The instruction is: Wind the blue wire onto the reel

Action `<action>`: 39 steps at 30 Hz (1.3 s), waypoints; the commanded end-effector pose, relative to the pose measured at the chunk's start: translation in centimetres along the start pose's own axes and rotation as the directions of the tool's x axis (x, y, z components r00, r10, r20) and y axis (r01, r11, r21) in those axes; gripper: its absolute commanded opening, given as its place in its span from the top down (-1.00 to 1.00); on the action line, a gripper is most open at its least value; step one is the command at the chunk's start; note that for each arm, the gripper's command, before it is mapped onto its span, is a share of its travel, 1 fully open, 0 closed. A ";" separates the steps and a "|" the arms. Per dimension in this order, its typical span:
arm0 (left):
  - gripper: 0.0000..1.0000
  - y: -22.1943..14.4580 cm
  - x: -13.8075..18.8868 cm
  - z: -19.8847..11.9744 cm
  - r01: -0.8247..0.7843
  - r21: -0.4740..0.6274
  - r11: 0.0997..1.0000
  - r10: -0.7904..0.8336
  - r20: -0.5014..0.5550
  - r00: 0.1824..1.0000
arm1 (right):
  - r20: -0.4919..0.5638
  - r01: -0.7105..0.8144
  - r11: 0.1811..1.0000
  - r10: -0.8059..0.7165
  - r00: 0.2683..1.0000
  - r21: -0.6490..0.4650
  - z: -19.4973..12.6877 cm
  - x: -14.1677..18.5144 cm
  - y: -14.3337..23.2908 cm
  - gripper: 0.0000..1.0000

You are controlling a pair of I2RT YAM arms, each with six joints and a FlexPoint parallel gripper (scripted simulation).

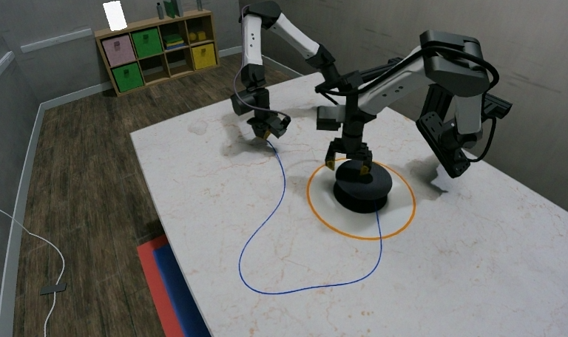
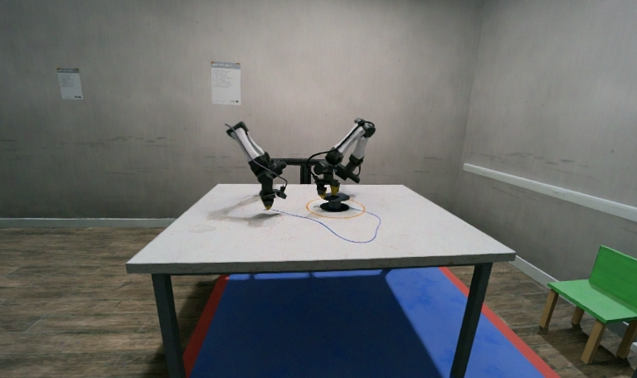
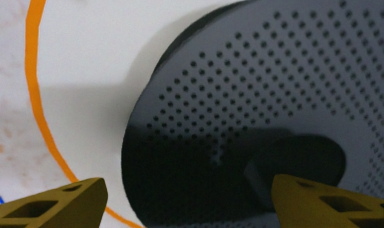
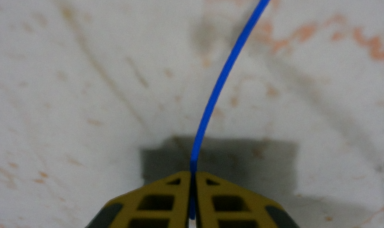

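Observation:
The black reel (image 1: 374, 188) (image 2: 334, 206) (image 3: 235, 83) rests on its lower flange inside the orange painted ring (image 1: 368, 238) (image 2: 307, 207) (image 3: 31, 63). The blue wire (image 1: 274, 293) (image 2: 360, 242) (image 4: 214, 94) leaves the reel's near side, crosses the ring and runs in a wide loop to my right gripper (image 1: 266, 136) (image 2: 267, 207) (image 4: 192, 180). That gripper is shut on the wire near its end, low over the table. My left gripper (image 1: 347, 167) (image 2: 328, 193) (image 3: 189, 185) is open at the reel, one finger beyond the flange's rim, the other over the flange near the hub. Contact cannot be told.
The table (image 1: 188, 191) (image 2: 196, 247) carries both arms, standing from its back side. A dark mount with a bar (image 2: 305, 172) stands behind the reel. The wire's loop bulges towards the table's left edge in the top view.

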State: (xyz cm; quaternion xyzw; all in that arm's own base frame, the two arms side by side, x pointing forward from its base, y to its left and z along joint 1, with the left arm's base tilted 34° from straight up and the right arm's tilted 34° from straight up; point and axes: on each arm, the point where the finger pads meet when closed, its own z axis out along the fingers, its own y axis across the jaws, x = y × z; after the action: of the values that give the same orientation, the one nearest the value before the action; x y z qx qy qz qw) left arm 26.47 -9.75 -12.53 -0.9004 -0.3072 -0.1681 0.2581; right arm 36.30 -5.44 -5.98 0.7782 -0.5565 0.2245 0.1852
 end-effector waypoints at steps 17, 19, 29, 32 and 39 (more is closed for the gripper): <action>-0.69 1.1 0.7 -1.1 -0.054 -0.035 0.998 0.054 0.017 0.998 | -0.001 -0.002 1.000 0.002 1.000 0.008 0.0 -0.1 -0.4 1.00; -0.69 1.1 0.7 -0.7 -0.054 -0.035 0.998 0.054 0.017 0.998 | -0.001 -0.002 1.000 0.002 1.000 0.008 0.0 -0.1 -0.5 1.00; -0.69 1.1 0.1 2.5 -0.054 -0.035 0.998 0.054 0.017 0.998 | -0.001 -0.002 1.000 0.002 1.000 0.008 0.0 -0.1 -0.6 1.00; -0.69 1.3 0.2 2.3 -0.054 -0.035 0.998 0.054 0.017 0.998 | -0.001 -0.002 1.000 0.002 1.000 0.008 0.0 -0.1 -0.7 1.00; -0.66 1.5 0.3 1.9 -0.054 -0.035 0.998 0.054 0.017 0.998 | -0.001 -0.002 1.000 0.002 1.000 0.008 0.0 -0.1 -0.8 1.00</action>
State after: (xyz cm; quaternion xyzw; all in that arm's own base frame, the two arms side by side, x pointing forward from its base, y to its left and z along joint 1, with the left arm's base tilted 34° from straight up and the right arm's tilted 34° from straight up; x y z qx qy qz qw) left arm 26.86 -8.46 -14.55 -0.9106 -0.2812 -0.1515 0.2622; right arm 36.35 -5.44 -6.00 0.7782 -0.5565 0.2245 0.1851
